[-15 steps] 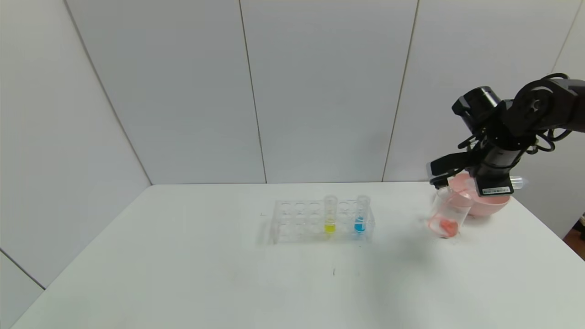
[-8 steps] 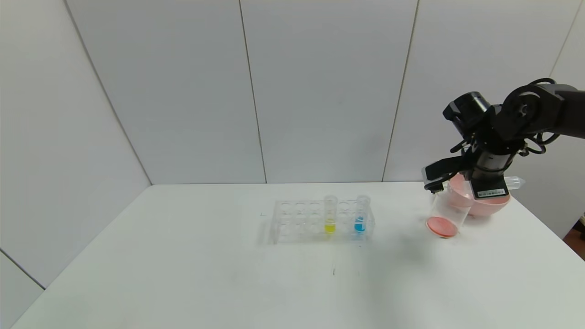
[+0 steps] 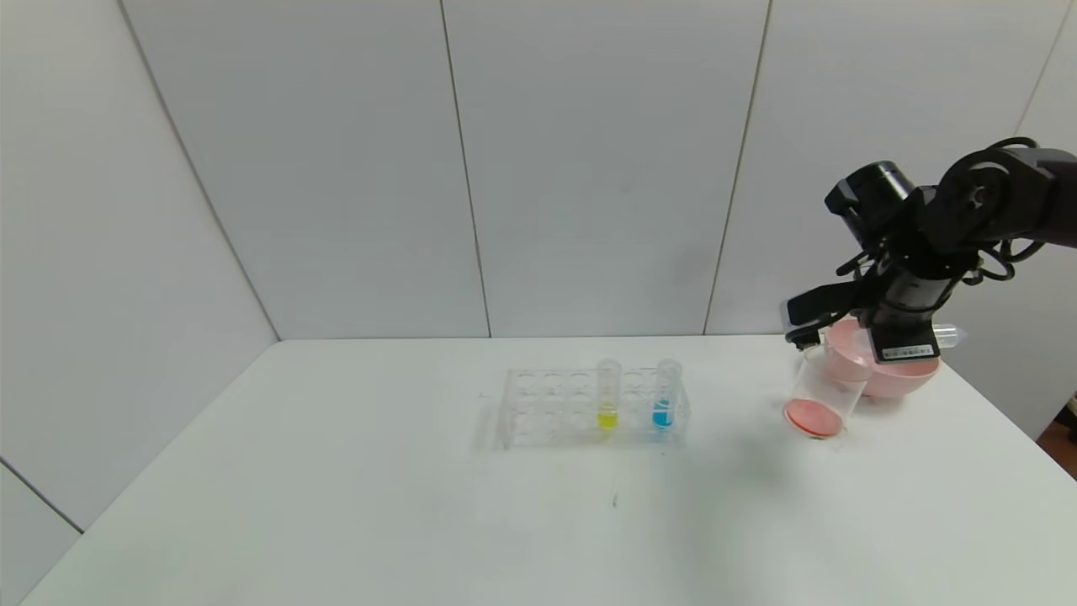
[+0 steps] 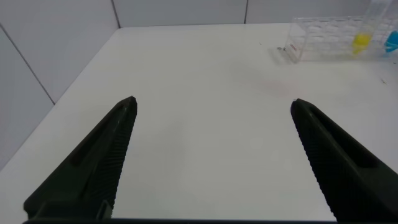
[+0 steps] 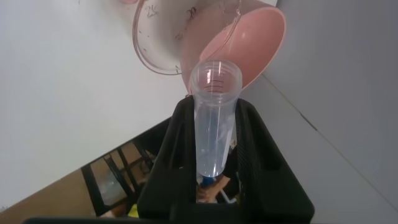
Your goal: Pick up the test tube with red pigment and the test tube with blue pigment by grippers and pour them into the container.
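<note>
My right gripper [image 3: 902, 337] is shut on the red-pigment test tube [image 3: 949, 337], held roughly level above the container and the bowl. In the right wrist view the tube [image 5: 214, 118] looks clear, with no red liquid showing, between the fingers [image 5: 177, 143]. The container [image 3: 820, 396] is a clear beaker with red liquid at its bottom; the right wrist view shows it too [image 5: 163, 37]. The blue-pigment test tube [image 3: 664, 396] stands upright in the rack, also in the left wrist view [image 4: 392, 40]. My left gripper [image 4: 212, 106] is open and empty over the table's left part.
A clear tube rack [image 3: 551, 408] stands mid-table with a yellow-liquid tube [image 3: 607, 396] beside the blue one. A pink bowl [image 3: 904, 376] sits just behind the beaker, near the table's far right edge; it also shows in the right wrist view [image 5: 249, 43].
My right arm dipped down and left over the beaker, then rose back a little. The red liquid in the beaker has settled into a flat layer.
</note>
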Robot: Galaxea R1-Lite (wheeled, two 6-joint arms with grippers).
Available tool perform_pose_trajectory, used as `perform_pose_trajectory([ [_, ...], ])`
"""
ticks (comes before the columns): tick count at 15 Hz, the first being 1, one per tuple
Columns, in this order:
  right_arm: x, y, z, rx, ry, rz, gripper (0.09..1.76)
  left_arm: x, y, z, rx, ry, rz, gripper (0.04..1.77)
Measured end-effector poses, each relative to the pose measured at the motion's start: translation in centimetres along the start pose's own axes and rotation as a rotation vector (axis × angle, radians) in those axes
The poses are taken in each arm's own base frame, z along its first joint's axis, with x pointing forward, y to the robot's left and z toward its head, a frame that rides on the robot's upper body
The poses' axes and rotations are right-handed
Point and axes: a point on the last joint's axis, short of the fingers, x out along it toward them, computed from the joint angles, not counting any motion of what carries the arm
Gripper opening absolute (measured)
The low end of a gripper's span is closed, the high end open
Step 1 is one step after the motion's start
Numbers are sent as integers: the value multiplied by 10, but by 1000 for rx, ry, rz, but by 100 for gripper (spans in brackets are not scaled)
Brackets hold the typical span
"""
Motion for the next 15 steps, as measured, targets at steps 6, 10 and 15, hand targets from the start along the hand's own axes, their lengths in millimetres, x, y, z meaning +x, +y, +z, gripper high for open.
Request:
perform_pose_trajectory([
  [6, -7, -6, -41, 312, -433, 130, 45, 0, 0, 0, 0, 0, 0, 176],
  [10, -20, -6, -74, 652, -633, 249, 45, 0, 0, 0, 0, 0, 0, 176],
  [15, -42, -9, -94, 994, -790, 250, 45, 0, 0, 0, 0, 0, 0, 176],
])
